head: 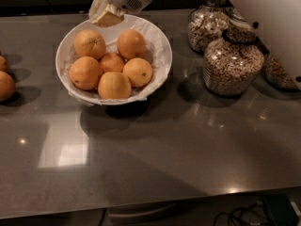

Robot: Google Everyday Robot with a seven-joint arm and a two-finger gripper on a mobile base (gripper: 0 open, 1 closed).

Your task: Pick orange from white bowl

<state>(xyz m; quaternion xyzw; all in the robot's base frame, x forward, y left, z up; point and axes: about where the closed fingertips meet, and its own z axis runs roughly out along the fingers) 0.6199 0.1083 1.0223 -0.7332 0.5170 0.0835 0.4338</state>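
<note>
Grey and glossy, the table (pixel 155 164) carried the white bowl (pixel 163 51) near its far edge, left of the middle. Six fruits lay heaped in it on crumpled paper (pixel 151 32). The orange (pixel 130 44) I was sent for, deep-coloured and plain-skinned, sat on the far right side of the heap, touching a smaller fruit (pixel 112 61) in the centre. My claw (pixel 107 14) hung over the bowl's far left rim, apart from that orange; whether it was open or closed I could not tell. Two loose oranges (pixel 4 84) lay at the table's left edge. Three glass jars (pixel 233 65) of grain stood toward the far right corner, the nearest well clear of the bowl.
</note>
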